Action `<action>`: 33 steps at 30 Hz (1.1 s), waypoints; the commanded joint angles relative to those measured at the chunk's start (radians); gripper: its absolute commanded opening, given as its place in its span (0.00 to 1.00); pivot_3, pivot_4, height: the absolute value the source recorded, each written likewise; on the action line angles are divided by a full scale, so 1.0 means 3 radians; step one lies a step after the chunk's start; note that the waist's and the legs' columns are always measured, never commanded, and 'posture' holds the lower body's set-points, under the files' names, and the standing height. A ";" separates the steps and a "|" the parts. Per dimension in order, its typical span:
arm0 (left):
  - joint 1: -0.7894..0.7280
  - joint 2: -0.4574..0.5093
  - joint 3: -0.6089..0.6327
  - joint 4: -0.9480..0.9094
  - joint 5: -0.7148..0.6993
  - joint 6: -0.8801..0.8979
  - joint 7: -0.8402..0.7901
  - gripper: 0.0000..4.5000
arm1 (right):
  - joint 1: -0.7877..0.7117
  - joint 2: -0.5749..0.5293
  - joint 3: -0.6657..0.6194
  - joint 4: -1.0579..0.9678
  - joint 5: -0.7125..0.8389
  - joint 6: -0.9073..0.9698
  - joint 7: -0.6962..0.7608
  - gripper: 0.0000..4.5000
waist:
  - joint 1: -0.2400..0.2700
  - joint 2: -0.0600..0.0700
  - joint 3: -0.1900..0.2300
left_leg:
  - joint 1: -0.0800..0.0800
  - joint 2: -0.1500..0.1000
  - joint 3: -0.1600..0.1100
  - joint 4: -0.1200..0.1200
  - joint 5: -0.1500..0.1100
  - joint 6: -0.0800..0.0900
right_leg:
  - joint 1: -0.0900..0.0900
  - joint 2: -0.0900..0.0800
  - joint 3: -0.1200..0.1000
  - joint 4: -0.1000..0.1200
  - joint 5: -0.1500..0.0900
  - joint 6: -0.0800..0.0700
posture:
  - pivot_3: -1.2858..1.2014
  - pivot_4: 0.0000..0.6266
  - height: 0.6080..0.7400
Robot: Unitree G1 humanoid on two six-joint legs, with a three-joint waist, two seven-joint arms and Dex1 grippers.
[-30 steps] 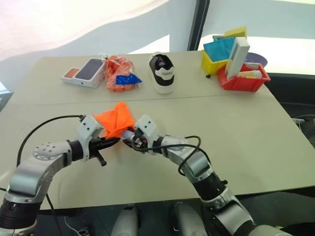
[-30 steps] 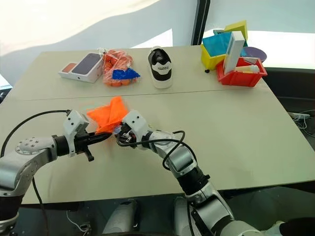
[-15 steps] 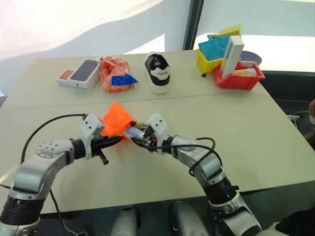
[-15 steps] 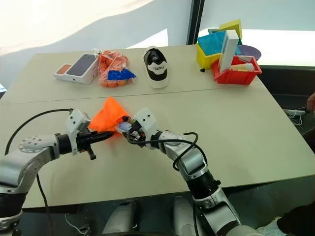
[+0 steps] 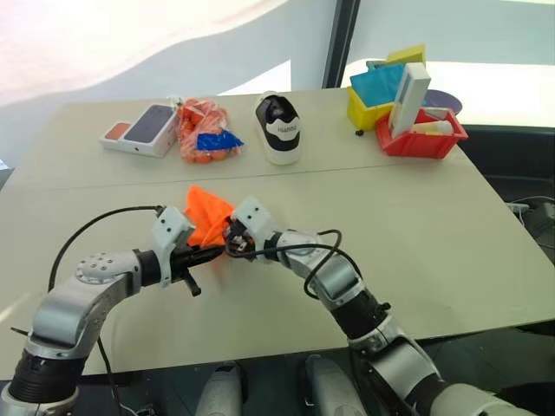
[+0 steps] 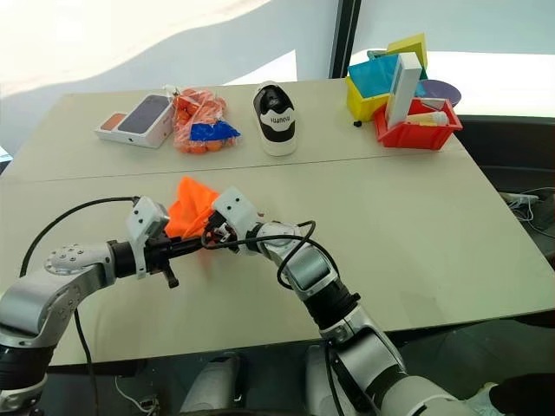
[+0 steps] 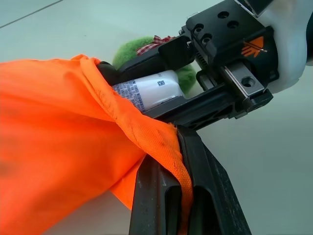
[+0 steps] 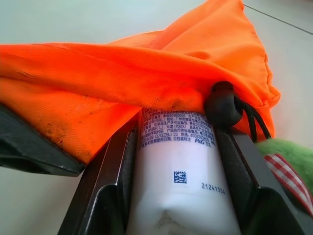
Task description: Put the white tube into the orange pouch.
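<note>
On your far left at the back of the table (image 5: 451, 260) you have a phone box (image 5: 143, 128), then the net bag of orange items (image 5: 204, 132), then a black-and-white shoe (image 5: 280, 128). Nearer you, your left gripper (image 5: 212, 254) has its fingers (image 7: 161, 196) pressed together on the rim fabric of the orange pouch (image 5: 206, 218), pinching one edge of the mouth while the rest of the pouch lies slack on the table behind it. Just to its right, your right gripper (image 5: 232, 245) meets it nose to nose: its two fingers stand partly apart, clamped on the sides of the white tube (image 8: 178, 176), whose front end sits tucked under the pouch's edge, with the printed rear half out between the fingers. A dark cord stopper (image 8: 222, 105) rests against the tube, and a green fuzzy toy (image 7: 134, 49) lies just beside the right gripper. On your far right at the back stand a yellow bin (image 5: 371, 106) and a red bin (image 5: 425, 139).
</note>
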 commanded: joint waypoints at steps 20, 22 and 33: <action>0.0035 -0.0227 0.0499 0.0266 -0.0414 0.0039 0.0053 0.00 | 0.0268 -0.0256 -0.0169 -0.1077 0.0310 0.0003 0.0680 0.99 | 0.0000 0.0000 0.0000 | -0.0001 0.0000 -0.0001 -0.0001 0.0000 0.0000 | 0.0000 -0.0001 -0.0001 -0.0001 0.0000 0.0002 | 0.52 0.24 1.00; 0.0017 -0.0248 0.0532 0.0322 -0.0467 0.0061 0.0065 0.00 | 0.0340 -0.0375 -0.0237 -0.1209 0.0370 0.0075 0.0729 0.99 | 0.0002 0.0000 0.0000 | 0.0000 0.0001 -0.0001 -0.0002 0.0000 0.0000 | 0.0000 0.0000 -0.0001 -0.0001 0.0000 0.0002 | 0.52 0.24 1.00; -0.0022 -0.0225 0.0574 0.0569 -0.0642 0.0145 0.0056 0.00 | 0.0523 -0.0817 -0.0091 -0.1284 0.0128 0.0173 0.0546 0.31 | 0.0005 0.0000 0.0000 | 0.0000 0.0000 -0.0001 -0.0002 0.0000 0.0000 | -0.0001 -0.0001 -0.0001 -0.0001 -0.0004 -0.0006 | 0.52 0.24 1.00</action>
